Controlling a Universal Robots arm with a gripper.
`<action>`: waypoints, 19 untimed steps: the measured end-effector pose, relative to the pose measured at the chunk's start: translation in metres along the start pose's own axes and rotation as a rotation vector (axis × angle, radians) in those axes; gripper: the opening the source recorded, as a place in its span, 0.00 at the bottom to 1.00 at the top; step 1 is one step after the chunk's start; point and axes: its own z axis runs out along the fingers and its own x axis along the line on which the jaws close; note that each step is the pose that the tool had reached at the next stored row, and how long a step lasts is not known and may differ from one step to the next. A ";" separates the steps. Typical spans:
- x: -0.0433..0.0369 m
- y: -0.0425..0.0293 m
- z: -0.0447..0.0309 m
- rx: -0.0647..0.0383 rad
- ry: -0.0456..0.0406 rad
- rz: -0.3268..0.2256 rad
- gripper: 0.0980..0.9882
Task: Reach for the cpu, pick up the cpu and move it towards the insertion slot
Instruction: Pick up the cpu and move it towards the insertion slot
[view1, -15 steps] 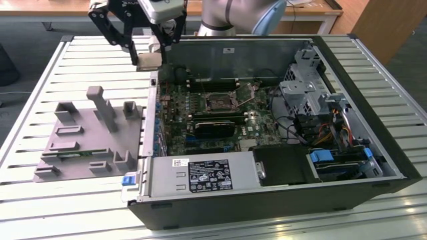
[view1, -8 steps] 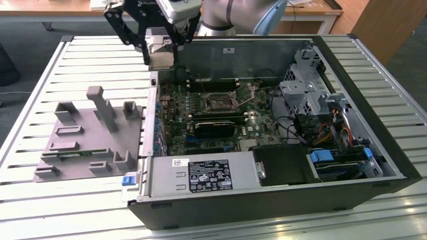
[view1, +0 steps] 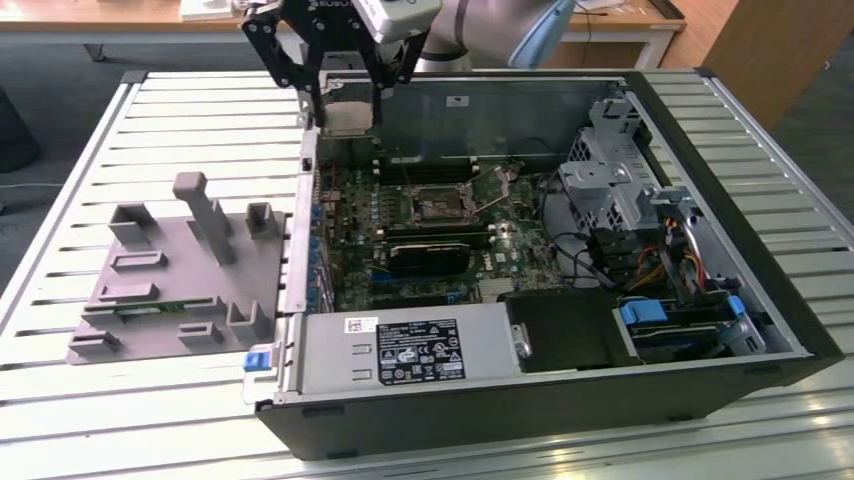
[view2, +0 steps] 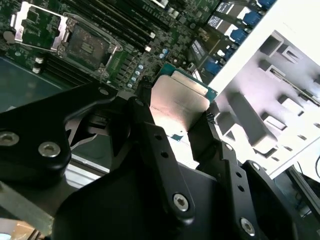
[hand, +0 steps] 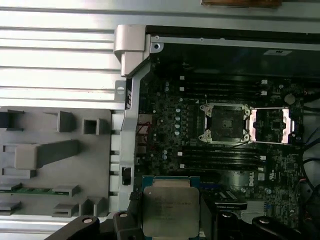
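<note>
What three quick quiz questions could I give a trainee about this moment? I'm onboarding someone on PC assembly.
1. True or false: the claw is shut on the cpu.
2. In the first wrist view, is the insertion slot covered or open?
3. Multiple choice: in the exterior view, the grey fixture lies A) inside the computer case, B) on the slatted table to the exterior view's left of the case, C) on the power supply.

Key: 1 true; 2 open, with its metal frame swung aside; 3 B.

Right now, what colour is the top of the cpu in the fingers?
Silvery-grey metal with a green board edge; the cpu shows best in the first wrist view.
</note>
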 end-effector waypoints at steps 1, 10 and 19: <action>-0.0026 0.0009 0.0001 0.000 -0.0001 0.000 0.50; -0.0212 0.0124 0.0006 0.000 0.0000 0.000 0.50; -0.0366 0.0311 0.0016 0.000 0.0000 0.000 0.50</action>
